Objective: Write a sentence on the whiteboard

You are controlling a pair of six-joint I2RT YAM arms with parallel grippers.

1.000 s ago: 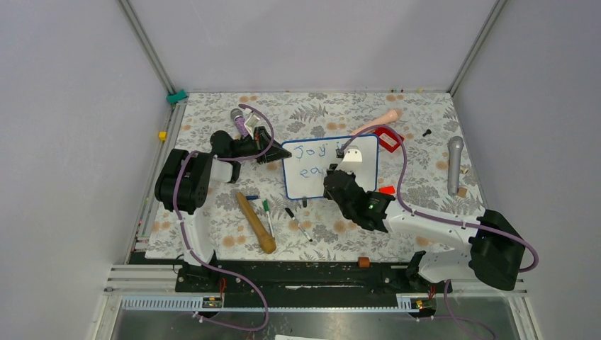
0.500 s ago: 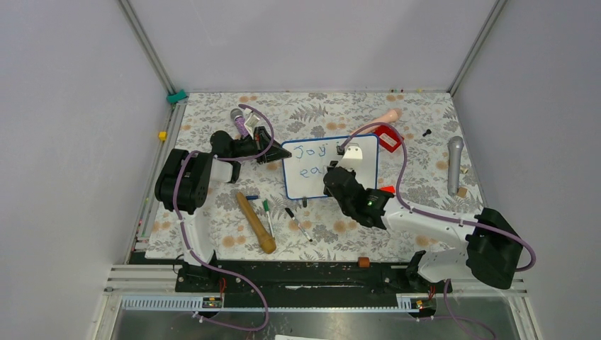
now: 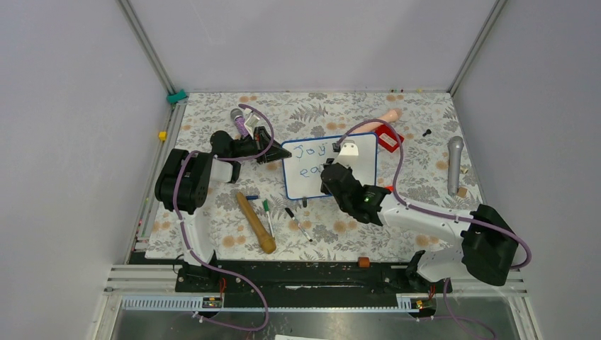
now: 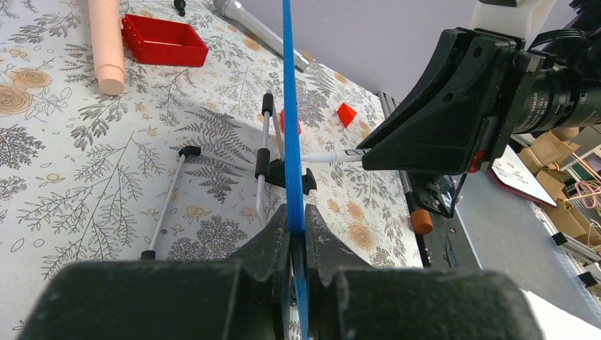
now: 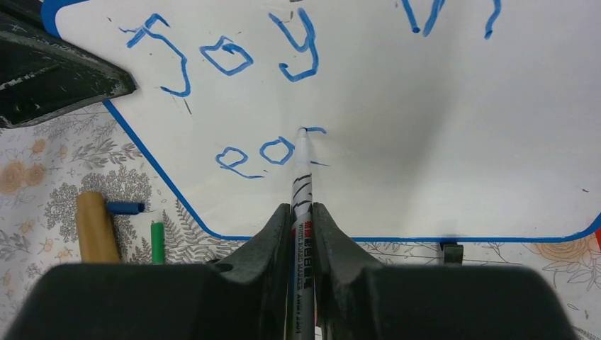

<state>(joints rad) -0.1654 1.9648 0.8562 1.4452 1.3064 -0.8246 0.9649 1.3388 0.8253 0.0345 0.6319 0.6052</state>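
Note:
The whiteboard (image 3: 310, 184) stands mid-table, white with a thin blue frame; it fills the right wrist view (image 5: 453, 142), and the left wrist view shows only its blue edge (image 4: 290, 120). The sentence (image 5: 234, 60) reads "Joy in" on the top line, with "ea" and a fresh stroke (image 5: 273, 151) below. My left gripper (image 4: 297, 221) is shut on the board's left edge (image 3: 285, 170). My right gripper (image 5: 303, 212) is shut on a whiteboard marker (image 5: 300, 177), its tip touching the board beside the "a". In the top view the right gripper (image 3: 333, 172) hides part of the writing.
Left of the board's front lie a wooden pestle (image 3: 256, 223), a green marker (image 3: 268, 216) and a black pen (image 3: 298, 222). Behind the board are a red box (image 3: 388, 138) and a pink handle (image 3: 386, 116). A grey microphone (image 3: 454, 164) lies at the right.
My right gripper has moved the marker slightly farther back across the board. A new blue stroke stands after "ea". The left arm and board have not moved.

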